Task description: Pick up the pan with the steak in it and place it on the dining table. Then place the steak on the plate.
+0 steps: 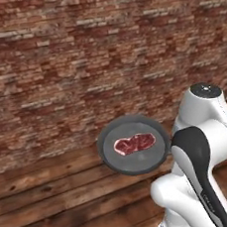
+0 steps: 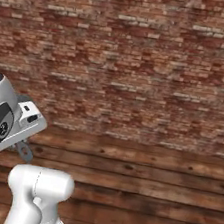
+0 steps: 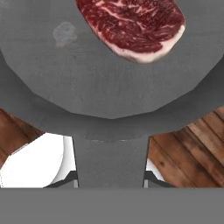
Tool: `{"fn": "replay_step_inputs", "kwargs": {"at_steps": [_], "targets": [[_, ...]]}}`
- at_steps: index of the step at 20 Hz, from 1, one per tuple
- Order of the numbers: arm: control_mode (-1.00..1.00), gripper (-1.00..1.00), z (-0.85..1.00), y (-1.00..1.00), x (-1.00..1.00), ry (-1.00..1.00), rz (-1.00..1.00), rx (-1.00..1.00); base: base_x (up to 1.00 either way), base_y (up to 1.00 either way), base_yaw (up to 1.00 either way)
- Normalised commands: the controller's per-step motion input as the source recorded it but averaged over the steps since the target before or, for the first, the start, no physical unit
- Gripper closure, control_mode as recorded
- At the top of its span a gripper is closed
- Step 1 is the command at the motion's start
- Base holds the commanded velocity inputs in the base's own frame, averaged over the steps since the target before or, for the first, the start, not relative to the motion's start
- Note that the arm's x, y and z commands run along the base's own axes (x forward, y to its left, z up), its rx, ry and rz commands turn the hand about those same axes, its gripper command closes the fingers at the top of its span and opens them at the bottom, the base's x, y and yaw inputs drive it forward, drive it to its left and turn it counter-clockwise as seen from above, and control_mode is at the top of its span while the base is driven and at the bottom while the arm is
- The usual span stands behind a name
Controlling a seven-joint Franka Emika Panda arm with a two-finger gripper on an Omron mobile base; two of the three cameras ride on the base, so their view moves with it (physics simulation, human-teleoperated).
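Dark pan [image 1: 134, 145] clenched by handle in gripper [image 3: 110, 186], steak [image 1: 134, 144] near centre, liable to slide off if tilted.

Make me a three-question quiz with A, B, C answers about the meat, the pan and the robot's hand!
1. Where is the raw red steak?
A. in the round dark grey frying pan
B. on the wooden floor
C. on a plate

2. How many steaks are there?
A. three
B. two
C. one

3. What is the end effector doing?
A. hanging open
B. gripping the pan's handle
C. pinching the steak

Answers: 1 A, the steak lies inside the pan's rim. 2 C, one piece lies in the pan. 3 B, the hand view shows the handle between the finger tips, and the pan hangs above the floor.
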Motion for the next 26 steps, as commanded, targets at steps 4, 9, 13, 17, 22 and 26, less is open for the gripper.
{"fn": "replay_step_inputs", "kwargs": {"at_steps": [4,9,13,17,22,26], "targets": [[1.00,1.00,0.00,0.00,0.00,0.00,0.00,0.00,0.43,0.04,-0.39],[1.00,1.00,0.00,0.00,0.00,0.00,0.00,0.00,0.05,0.00,-0.49],[1.00,1.00,0.00,0.00,0.00,0.00,0.00,0.00,0.01,0.00,-0.49],[1.00,1.00,0.00,0.00,0.00,0.00,0.00,0.00,0.00,0.00,-0.49],[1.00,1.00,0.00,0.00,0.00,0.00,0.00,0.00,0.00,0.00,-0.49],[1.00,1.00,0.00,0.00,0.00,0.00,0.00,0.00,0.00,0.00,-0.49]]}}
